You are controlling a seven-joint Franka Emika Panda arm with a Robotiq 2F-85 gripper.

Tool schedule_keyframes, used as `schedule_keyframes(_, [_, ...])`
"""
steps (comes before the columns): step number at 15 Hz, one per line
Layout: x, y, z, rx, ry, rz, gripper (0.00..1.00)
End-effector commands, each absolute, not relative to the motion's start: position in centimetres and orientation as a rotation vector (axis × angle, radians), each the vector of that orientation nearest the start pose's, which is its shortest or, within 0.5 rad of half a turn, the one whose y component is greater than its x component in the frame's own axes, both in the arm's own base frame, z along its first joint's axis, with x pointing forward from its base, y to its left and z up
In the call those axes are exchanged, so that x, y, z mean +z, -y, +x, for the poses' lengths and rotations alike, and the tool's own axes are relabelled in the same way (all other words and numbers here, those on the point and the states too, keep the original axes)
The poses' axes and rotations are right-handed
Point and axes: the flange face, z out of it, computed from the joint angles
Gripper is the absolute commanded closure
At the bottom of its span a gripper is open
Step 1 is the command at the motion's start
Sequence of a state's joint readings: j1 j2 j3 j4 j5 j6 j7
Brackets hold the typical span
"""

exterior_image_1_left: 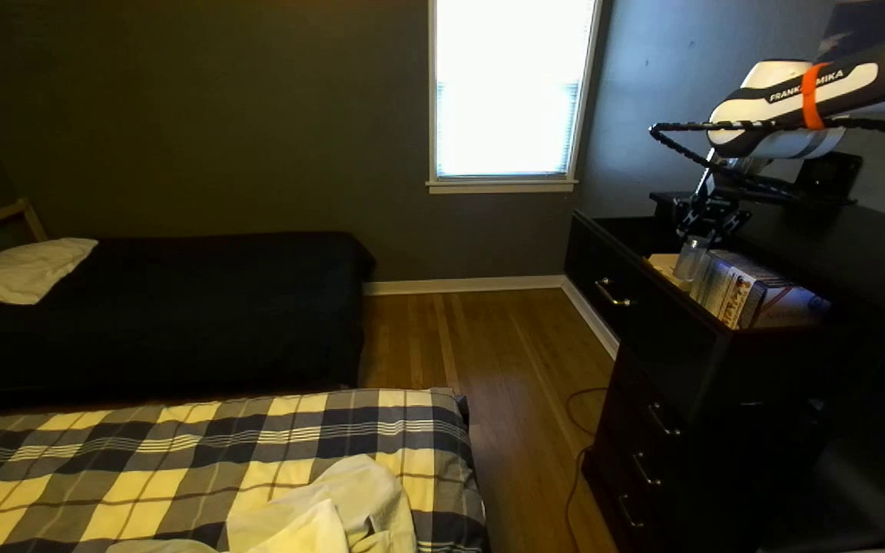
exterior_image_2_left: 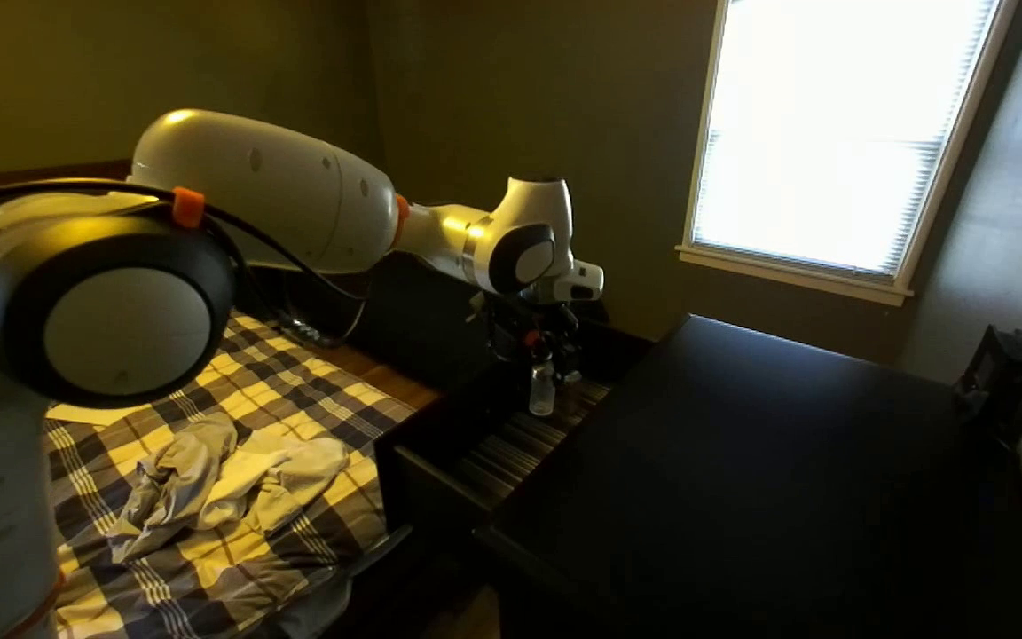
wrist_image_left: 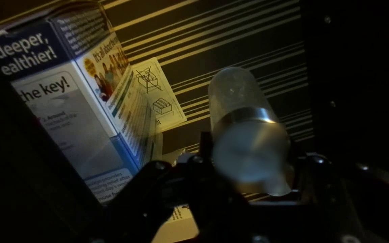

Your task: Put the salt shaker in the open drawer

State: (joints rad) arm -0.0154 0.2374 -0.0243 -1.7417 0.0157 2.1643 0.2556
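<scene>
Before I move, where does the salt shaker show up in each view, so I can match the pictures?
In an exterior view, the salt shaker is right of centre, about mid-height, held in the hand.
In an exterior view, the salt shaker is near the middle, below mid-height.
In the wrist view, the salt shaker is right of centre, its metal-banded end nearest the camera.
Shared landmark: the open drawer, in all three.

White arm (exterior_image_2_left: 280, 195), orange strap (exterior_image_1_left: 810, 96), black cable (exterior_image_1_left: 750, 125), black fingers (wrist_image_left: 206, 148)
</scene>
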Motion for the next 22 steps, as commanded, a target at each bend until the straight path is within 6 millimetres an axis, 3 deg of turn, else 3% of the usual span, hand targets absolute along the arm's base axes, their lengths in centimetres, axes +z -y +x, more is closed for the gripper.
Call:
schedule_keyframes(1, [42.7, 2.8, 65.8, -0.379, -0.426, -3.077, 0.76])
schedule_keyframes(8, [37.6, 3.6, 67.1, -0.408, -0.365, -3.108, 0.76])
schedule_keyframes(14, [34.9, 3.4, 67.3, -0.355, -0.305, -3.142, 0.76])
schedule_keyframes(15, [34.8, 3.3, 67.3, -0.351, -0.299, -3.144, 0.66])
schedule_keyframes(17, [35.1, 3.0, 67.3, -0.348, -0.285, -3.141, 0.25])
schedule_keyframes(20, [36.3, 2.3, 67.3, -0.352, -0.263, -3.135, 0.03])
schedule_keyframes(22, [37.7, 1.7, 67.1, -0.355, -0.250, -3.138, 0.00])
